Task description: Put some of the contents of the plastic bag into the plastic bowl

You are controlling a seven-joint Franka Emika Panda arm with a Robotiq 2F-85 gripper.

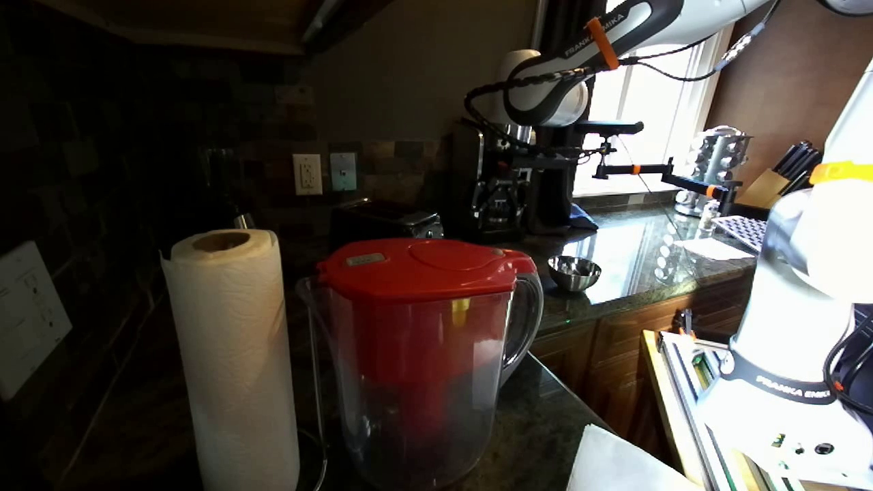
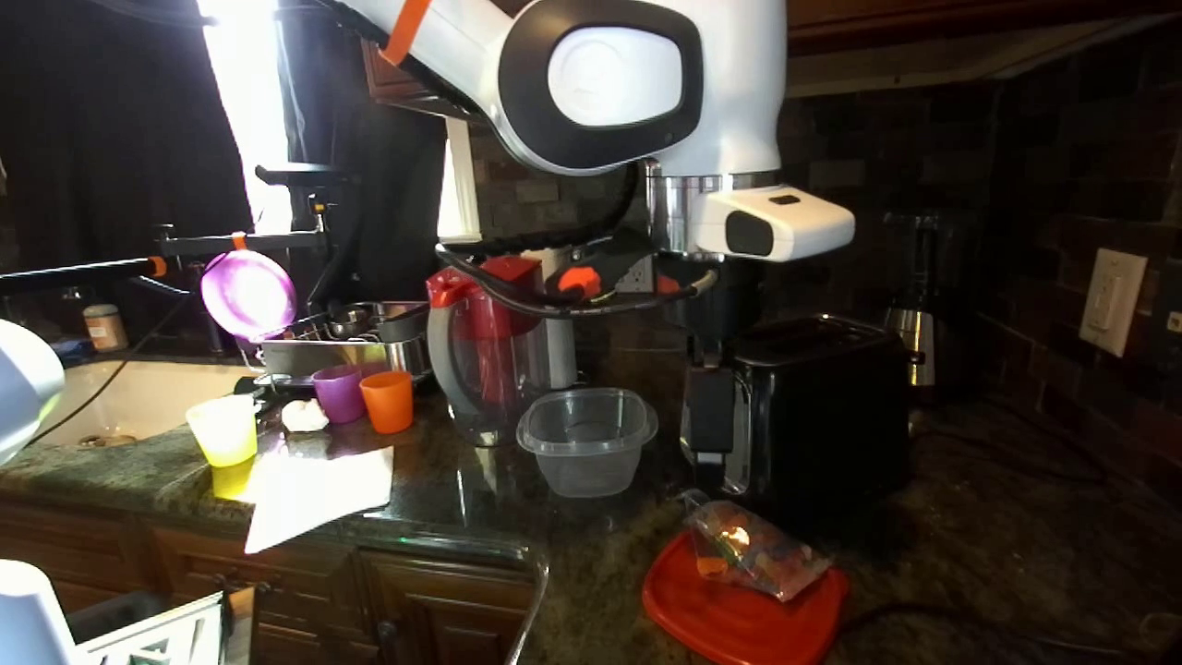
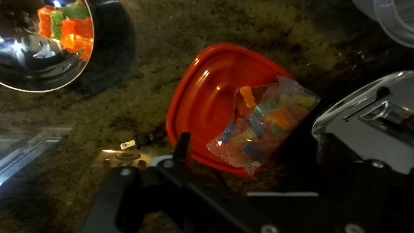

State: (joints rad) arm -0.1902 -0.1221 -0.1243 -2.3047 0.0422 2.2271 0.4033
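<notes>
The clear plastic bag of coloured candies (image 2: 757, 547) lies on a red lid (image 2: 739, 623) on the counter. In the wrist view the bag (image 3: 262, 123) covers the right part of the lid (image 3: 207, 87). The clear plastic bowl (image 2: 588, 453) stands upright beyond the lid, and its edge shows in the wrist view (image 3: 396, 22). My gripper (image 2: 709, 466) points down above the counter, beside the toaster and above the bag's far end. In the wrist view the gripper (image 3: 258, 139) has its fingers wide apart with nothing between them. The bag lies below, apart from the fingers.
A black toaster (image 2: 817, 406) stands close beside the gripper. A metal bowl (image 3: 45, 69) with several candies stands near the lid, also seen in an exterior view (image 1: 574, 274). A red-lidded pitcher (image 2: 489, 356) and cups (image 2: 388, 402) stand behind. A plug (image 3: 144, 139) lies by the lid.
</notes>
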